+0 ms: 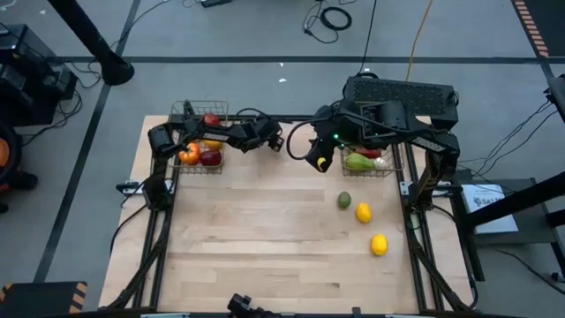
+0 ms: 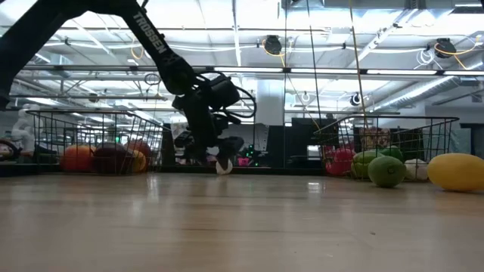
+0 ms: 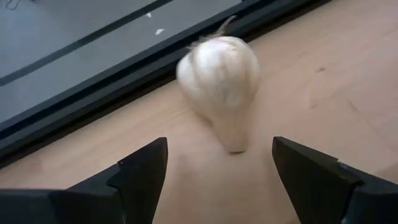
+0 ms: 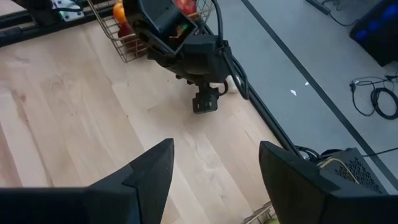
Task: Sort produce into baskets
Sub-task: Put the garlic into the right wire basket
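Pale wood worktop (image 1: 265, 238), grey floor with cables around it, left pincer (image 3: 217, 171) released before garlic (image 3: 219, 78), right pincer (image 4: 214, 165) released, empty.

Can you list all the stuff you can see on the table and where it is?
Garlic: one, white, on the table's far edge between the baskets, just ahead of the left gripper.
Lemons: two, yellow, loose on the table's right side.
Green fruit: one, beside the lemons.
Left basket: one, dark wire, far left, holding red and orange produce.
Right basket: one, dark wire, far right, holding green, red and white produce.
Table: one, light wood.
Left gripper: open, low by the garlic.
Right gripper: open, empty, raised above the table near the right basket.
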Controlling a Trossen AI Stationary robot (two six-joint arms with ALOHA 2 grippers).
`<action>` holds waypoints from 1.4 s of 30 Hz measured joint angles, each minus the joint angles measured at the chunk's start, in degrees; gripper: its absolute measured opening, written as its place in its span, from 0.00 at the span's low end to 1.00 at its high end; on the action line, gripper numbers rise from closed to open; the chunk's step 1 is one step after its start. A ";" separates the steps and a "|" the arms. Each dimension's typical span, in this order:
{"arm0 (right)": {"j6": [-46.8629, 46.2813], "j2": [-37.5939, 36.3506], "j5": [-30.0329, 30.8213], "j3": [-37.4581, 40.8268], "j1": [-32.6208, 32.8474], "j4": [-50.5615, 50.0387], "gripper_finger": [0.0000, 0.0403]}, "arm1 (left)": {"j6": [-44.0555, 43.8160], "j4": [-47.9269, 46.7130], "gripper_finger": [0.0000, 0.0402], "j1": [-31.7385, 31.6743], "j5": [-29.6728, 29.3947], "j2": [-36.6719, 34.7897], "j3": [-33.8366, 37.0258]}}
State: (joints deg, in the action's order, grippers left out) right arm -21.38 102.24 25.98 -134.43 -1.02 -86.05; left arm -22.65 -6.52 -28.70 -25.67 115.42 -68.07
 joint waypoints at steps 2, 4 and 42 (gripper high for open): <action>0.32 0.00 -0.01 0.00 0.00 0.67 0.56 | 0.07 -0.01 0.73 -0.62 0.79 0.00 0.00; 0.89 0.00 -0.01 0.00 0.00 1.27 0.56 | 0.59 -0.31 0.73 -1.10 2.60 0.00 -0.20; 2.18 0.00 -0.46 0.00 0.00 1.84 0.56 | 1.02 -6.53 0.45 -2.93 13.15 0.00 -3.60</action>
State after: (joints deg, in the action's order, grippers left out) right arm -19.19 102.24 25.52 -134.43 -1.02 -84.21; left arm -21.63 -13.04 -31.62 -12.52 115.42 -71.68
